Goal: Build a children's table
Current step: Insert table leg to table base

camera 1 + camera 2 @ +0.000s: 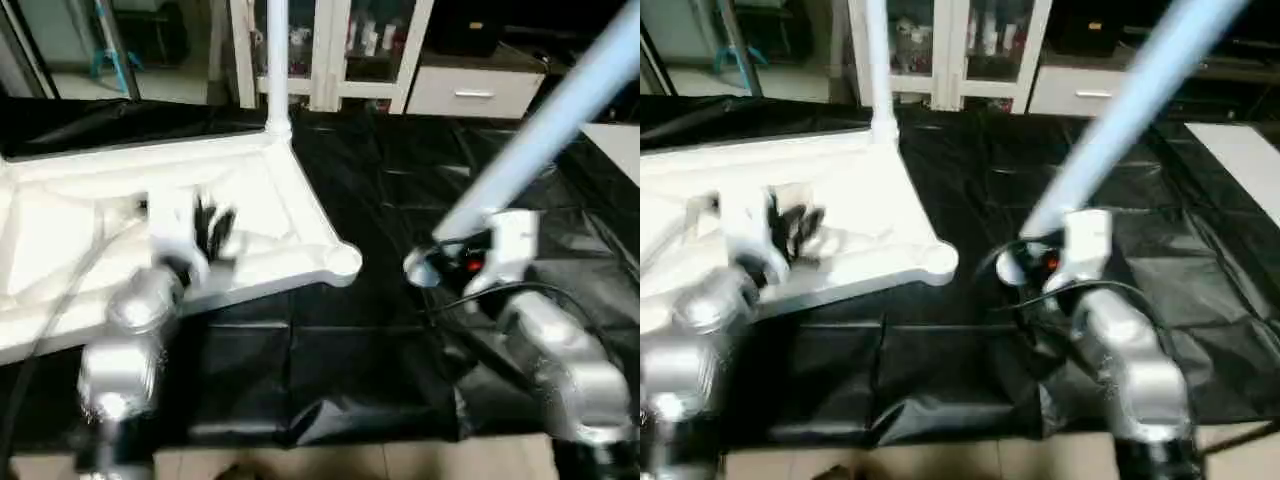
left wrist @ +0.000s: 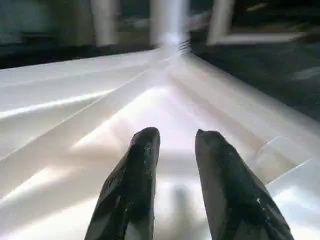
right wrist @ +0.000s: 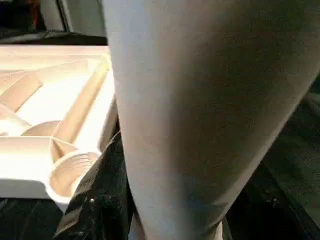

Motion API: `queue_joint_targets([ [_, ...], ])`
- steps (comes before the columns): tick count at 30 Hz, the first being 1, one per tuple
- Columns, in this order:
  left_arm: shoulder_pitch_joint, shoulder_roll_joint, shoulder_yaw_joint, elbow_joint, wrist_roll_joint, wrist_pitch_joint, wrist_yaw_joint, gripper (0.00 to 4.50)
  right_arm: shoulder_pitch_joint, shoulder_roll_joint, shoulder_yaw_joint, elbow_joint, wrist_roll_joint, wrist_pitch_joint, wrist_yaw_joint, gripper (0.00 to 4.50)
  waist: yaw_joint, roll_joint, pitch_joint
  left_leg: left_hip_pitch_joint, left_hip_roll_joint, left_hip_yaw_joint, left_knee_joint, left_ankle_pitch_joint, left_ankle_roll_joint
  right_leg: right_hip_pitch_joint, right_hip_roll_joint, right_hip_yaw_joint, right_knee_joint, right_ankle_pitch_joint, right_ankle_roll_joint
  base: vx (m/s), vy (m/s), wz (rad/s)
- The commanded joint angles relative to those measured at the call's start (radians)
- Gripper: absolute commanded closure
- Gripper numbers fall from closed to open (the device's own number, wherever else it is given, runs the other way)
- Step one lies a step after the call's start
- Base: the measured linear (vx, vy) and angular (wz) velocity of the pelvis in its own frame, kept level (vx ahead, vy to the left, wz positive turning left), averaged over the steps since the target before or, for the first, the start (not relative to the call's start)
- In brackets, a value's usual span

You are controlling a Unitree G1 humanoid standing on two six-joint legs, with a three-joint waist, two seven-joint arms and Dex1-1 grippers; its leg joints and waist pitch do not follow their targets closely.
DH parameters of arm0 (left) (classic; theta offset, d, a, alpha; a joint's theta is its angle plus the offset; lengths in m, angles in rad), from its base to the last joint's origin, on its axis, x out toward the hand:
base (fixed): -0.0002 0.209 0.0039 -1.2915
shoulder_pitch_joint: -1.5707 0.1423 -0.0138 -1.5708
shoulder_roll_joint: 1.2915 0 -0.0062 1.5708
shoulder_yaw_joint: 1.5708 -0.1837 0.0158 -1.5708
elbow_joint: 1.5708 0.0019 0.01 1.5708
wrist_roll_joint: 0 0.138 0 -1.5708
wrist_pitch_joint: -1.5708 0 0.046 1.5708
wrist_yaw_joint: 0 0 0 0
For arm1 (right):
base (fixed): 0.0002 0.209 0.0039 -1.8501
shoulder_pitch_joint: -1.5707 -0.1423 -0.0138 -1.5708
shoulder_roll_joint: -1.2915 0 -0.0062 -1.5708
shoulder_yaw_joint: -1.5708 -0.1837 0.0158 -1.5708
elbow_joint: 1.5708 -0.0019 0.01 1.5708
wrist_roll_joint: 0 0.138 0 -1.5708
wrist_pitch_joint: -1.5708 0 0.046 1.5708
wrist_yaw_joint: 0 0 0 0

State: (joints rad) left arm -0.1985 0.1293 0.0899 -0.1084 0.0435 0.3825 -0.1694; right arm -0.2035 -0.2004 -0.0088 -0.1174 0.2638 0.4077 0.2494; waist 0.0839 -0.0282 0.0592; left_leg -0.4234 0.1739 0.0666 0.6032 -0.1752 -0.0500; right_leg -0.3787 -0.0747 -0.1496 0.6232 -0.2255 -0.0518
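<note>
The children's table top (image 1: 60,230) lies upside down on the left, ribs up. One white leg (image 1: 277,60) stands upright in its far corner socket. The near corner socket (image 1: 343,262) is empty. My left gripper (image 1: 212,232) hovers over the ribbed underside (image 2: 165,100); its fingers (image 2: 142,165) stand open with nothing between them. To the right of the near socket, my right gripper (image 1: 452,255) is shut on the thick end of a second leg (image 1: 540,130). This leg slants up and away to the right. Its open end (image 1: 420,268) points toward the socket, a short gap away.
Black cloth (image 1: 400,340) covers the worktable, creased at the near edge above the floor. A flat white board (image 1: 620,140) lies at the far right. White cabinets (image 1: 340,50) and a drawer unit (image 1: 470,90) stand behind. A black cable (image 1: 470,295) runs by my right wrist.
</note>
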Motion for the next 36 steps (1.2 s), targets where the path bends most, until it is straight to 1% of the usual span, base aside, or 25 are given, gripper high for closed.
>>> queue_joint_targets([
  [1, -0.009, -0.039, -0.038, -0.058, 0.032, -0.025, 0.069, 3.09, -0.019, 0.022, -0.008, -0.002, 0.001, -0.027, -0.034, 2.63, -0.017, 0.031, -0.065, 0.085, 0.127, -0.173, -0.123, -0.089, 0.368, -0.024, 0.018, 0.03, 0.078, -0.205, -0.219, -0.008, -0.144, 0.65],
  [2, -0.012, -0.044, -0.04, -0.058, 0.028, -0.025, 0.071, 3.09, -0.021, 0.025, -0.013, -0.001, 0.007, -0.025, -0.033, 2.63, -0.01, 0.034, -0.063, 0.08, 0.117, -0.18, -0.129, -0.129, 0.364, -0.031, 0.021, 0.041, 0.093, -0.217, -0.224, -0.008, -0.144, 0.65],
  [3, -0.02, -0.045, -0.043, -0.05, 0.032, -0.033, 0.078, 3.09, -0.025, 0.027, -0.013, 0.005, 0.006, -0.024, -0.037, 2.63, -0.007, 0.023, -0.059, 0.06, 0.073, -0.19, -0.151, -0.211, 0.328, -0.017, 0.019, 0.064, 0.085, -0.205, -0.256, -0.019, -0.202, 0.75],
  [4, -0.036, -0.054, -0.041, -0.026, 0.04, -0.038, 0.105, 3.09, -0.032, 0.027, -0.01, 0.019, 0.0, -0.023, -0.038, 2.63, 0.003, 0.015, -0.052, 0.043, 0.046, -0.183, -0.156, -0.272, 0.293, -0.01, 0.01, 0.072, 0.064, -0.2, -0.296, -0.04, -0.246, 0.78],
  [5, -0.041, -0.042, -0.049, -0.013, 0.048, -0.05, 0.096, 3.09, -0.036, 0.026, -0.011, 0.025, -0.004, -0.024, -0.038, 2.63, 0.008, -0.004, -0.046, 0.011, -0.017, -0.168, -0.14, -0.364, 0.199, 0.021, -0.01, 0.08, 0.002, -0.239, -0.39, -0.04, -0.246, 0.78],
  [6, -0.04, -0.037, -0.055, -0.011, 0.053, -0.051, 0.09, 3.09, -0.037, 0.026, -0.014, 0.026, -0.002, -0.023, -0.036, 2.63, 0.032, -0.053, -0.046, -0.021, -0.094, -0.064, 0.077, -0.327, 0.106, 0.041, -0.115, 0.077, -0.142, -0.408, -0.468, -0.063, -0.261, 0.78],
  [7, -0.037, -0.033, -0.072, -0.005, 0.068, -0.056, 0.087, 3.09, -0.036, 0.023, -0.021, 0.034, 0.001, -0.026, -0.031, 2.63, 0.054, -0.045, -0.034, -0.019, -0.051, 0.05, 0.244, -0.256, 0.104, 0.039, -0.17, 0.054, -0.172, -0.521, -0.417, -0.065, -0.228, 0.63],
  [8, -0.031, -0.03, -0.078, -0.002, 0.085, -0.061, 0.097, 3.09, -0.035, 0.02, -0.024, 0.04, 0.001, -0.028, -0.028, 2.63, 0.046, -0.05, -0.027, -0.035, -0.03, 0.063, 0.252, -0.253, 0.107, 0.054, -0.179, 0.032, -0.164, -0.543, -0.352, -0.065, -0.228, 0.63],
  [9, -0.023, -0.031, -0.08, -0.005, 0.082, -0.064, 0.091, 3.09, -0.032, 0.017, -0.028, 0.044, -0.004, -0.026, -0.033, 2.63, 0.045, -0.048, -0.037, -0.037, -0.009, 0.084, 0.231, -0.275, 0.11, 0.097, -0.184, -0.011, -0.157, -0.534, -0.266, -0.027, -0.197, 0.48],
  [10, -0.009, -0.043, -0.076, -0.024, 0.067, -0.035, 0.088, 3.09, -0.029, 0.02, -0.037, 0.04, -0.007, -0.014, -0.046, 2.63, 0.053, -0.028, -0.039, -0.003, 0.02, 0.076, 0.187, -0.292, 0.122, 0.106, -0.202, -0.026, -0.171, -0.513, -0.248, -0.008, -0.189, 0.63],
  [11, 0.005, -0.046, -0.076, -0.048, 0.051, -0.021, 0.073, 3.09, -0.021, 0.019, -0.042, 0.018, -0.006, 0.007, -0.052, 2.63, 0.046, 0.064, -0.099, 0.137, 0.176, -0.011, 0.01, -0.121, 0.139, 0.083, -0.069, -0.067, -0.085, -0.175, -0.102, -0.008, -0.189, 0.63],
  [12, 0.01, -0.048, -0.073, -0.06, 0.035, -0.015, 0.061, 3.09, -0.018, 0.017, -0.044, 0.009, -0.002, 0.019, -0.051, 2.63, 0.046, 0.064, -0.099, 0.137, 0.176, -0.011, 0.01, -0.121, 0.139, 0.083, -0.069, -0.067, -0.085, -0.175, -0.102, -0.025, -0.189, 0.68],
  [13, 0.026, -0.058, -0.064, -0.103, -0.029, -0.003, 0.019, 3.09, -0.008, 0.01, -0.051, -0.021, 0.021, 0.062, -0.04, 2.63, 0.008, 0.023, -0.089, 0.178, 0.344, -0.092, -0.031, 0.27, 0.279, -0.099, -0.052, 0.018, 0.171, -0.167, 0.043, -0.007, -0.182, 0.25],
  [14, 0.026, -0.057, -0.065, -0.103, -0.027, -0.004, 0.02, 3.09, -0.007, 0.009, -0.051, -0.022, 0.021, 0.062, -0.04, 2.63, 0.016, 0.015, -0.098, 0.202, 0.31, -0.084, -0.002, 0.46, 0.346, -0.138, -0.06, 0.052, 0.183, -0.161, 0.052, -0.007, -0.182, 0.25],
  [15, 0.04, -0.039, -0.069, -0.117, -0.005, 0.01, 0.03, 3.09, 0.047, 0.011, -0.054, -0.051, 0.039, 0.051, -0.027, 2.63, 0.035, 0.008, -0.085, 0.163, 0.236, -0.031, 0.022, 0.654, 0.473, -0.152, -0.081, 0.13, 0.149, -0.027, 0.039, -0.007, -0.184, 0.03],
  [16, 0.048, -0.045, -0.057, -0.121, -0.022, 0.029, 0.03, 3.09, 0.071, 0.016, -0.052, -0.058, 0.051, 0.044, -0.017, 2.63, 0.056, -0.028, -0.081, 0.07, 0.076, 0.076, 0.061, 0.469, 0.411, -0.076, -0.065, 0.17, 0.015, 0.161, 0.039, -0.023, -0.228, 0.1],
  [17, 0.052, -0.049, -0.05, -0.124, -0.031, 0.038, 0.029, 3.09, 0.081, 0.018, -0.051, -0.06, 0.057, 0.041, -0.011, 2.63, 0.068, -0.04, -0.08, 0.055, 0.004, 0.095, 0.092, 0.331, 0.373, -0.06, -0.057, 0.178, -0.017, 0.174, -0.001, -0.023, -0.228, 0.1],
  [18, 0.056, -0.043, -0.044, -0.125, -0.034, 0.027, 0.026, 3.09, 0.094, 0.016, -0.035, -0.06, 0.05, 0.033, -0.001, 2.63, 0.094, -0.062, -0.069, 0.009, -0.003, 0.078, 0.075, 0.031, 0.218, -0.003, -0.14, 0.215, -0.062, -0.044, 0.063, -0.04, -0.224, 0.0],
  [19, 0.046, -0.044, -0.029, -0.123, -0.041, 0.033, 0.029, 3.09, 0.097, 0.029, -0.031, -0.055, 0.069, 0.034, 0.014, 2.63, 0.104, -0.064, -0.069, 0.025, 0.018, 0.07, 0.037, -0.072, 0.071, 0.005, -0.115, 0.214, -0.048, -0.199, 0.148, -0.069, -0.214, -0.09],
  [22, 0.005, -0.021, -0.008, -0.11, -0.063, 0.034, 0.011, 3.09, 0.067, 0.054, -0.001, -0.032, 0.076, 0.042, 0.037, 2.63, 0.088, -0.056, -0.056, 0.05, 0.014, 0.081, -0.038, -0.237, -0.058, 0.026, -0.067, 0.177, -0.083, -0.57, 0.231, -0.068, -0.187, -0.09],
  [25, 0.008, 0.009, -0.017, -0.091, -0.032, 0.011, 0.018, 3.09, 0.05, 0.052, 0.024, -0.013, 0.041, 0.031, 0.033, 2.63, 0.059, -0.04, -0.031, 0.116, 0.007, 0.09, -0.055, -0.434, -0.055, 0.018, -0.039, 0.121, -0.143, -0.86, 0.108, -0.036, -0.081, -0.04],
  [27, 0.008, -0.001, -0.007, -0.092, -0.046, 0.015, 0.021, 3.09, 0.038, 0.052, 0.021, -0.009, 0.057, 0.032, 0.045, 2.63, 0.052, -0.034, -0.032, 0.132, 0.013, 0.086, -0.074, -0.46, -0.046, 0.032, -0.033, 0.103, -0.147, -0.8, 0.068, 0.0, 0.0, 0.0],
  [28, 0.025, -0.009, 0.001, -0.099, -0.041, 0.013, 0.042, 3.09, 0.036, 0.041, 0.03, -0.004, 0.053, 0.03, 0.062, 2.63, 0.043, -0.01, -0.041, 0.151, 0.046, 0.068, -0.116, -0.503, -0.032, 0.055, -0.028, 0.091, -0.128, -0.556, -0.014, 0.016, 0.089, -0.07],
  [30, 0.034, -0.006, -0.007, -0.114, -0.038, 0.025, 0.041, 3.09, 0.024, 0.03, 0.034, -0.006, 0.049, 0.034, 0.076, 2.63, 0.031, 0.0, -0.038, 0.17, 0.06, 0.06, -0.14, -0.551, -0.016, 0.06, -0.023, 0.08, -0.114, -0.41, -0.073, 0.033, 0.09, -0.09],
  [36, 0.018, -0.008, -0.019, -0.094, -0.043, 0.007, 0.046, 3.09, -0.008, 0.027, 0.019, 0.011, 0.05, 0.029, 0.088, 2.63, 0.029, -0.026, -0.059, 0.167, 0.027, 0.095, -0.13, -0.355, 0.026, 0.103, -0.029, 0.109, -0.111, -0.278, -0.155, 0.073, 0.084, -0.05],
])
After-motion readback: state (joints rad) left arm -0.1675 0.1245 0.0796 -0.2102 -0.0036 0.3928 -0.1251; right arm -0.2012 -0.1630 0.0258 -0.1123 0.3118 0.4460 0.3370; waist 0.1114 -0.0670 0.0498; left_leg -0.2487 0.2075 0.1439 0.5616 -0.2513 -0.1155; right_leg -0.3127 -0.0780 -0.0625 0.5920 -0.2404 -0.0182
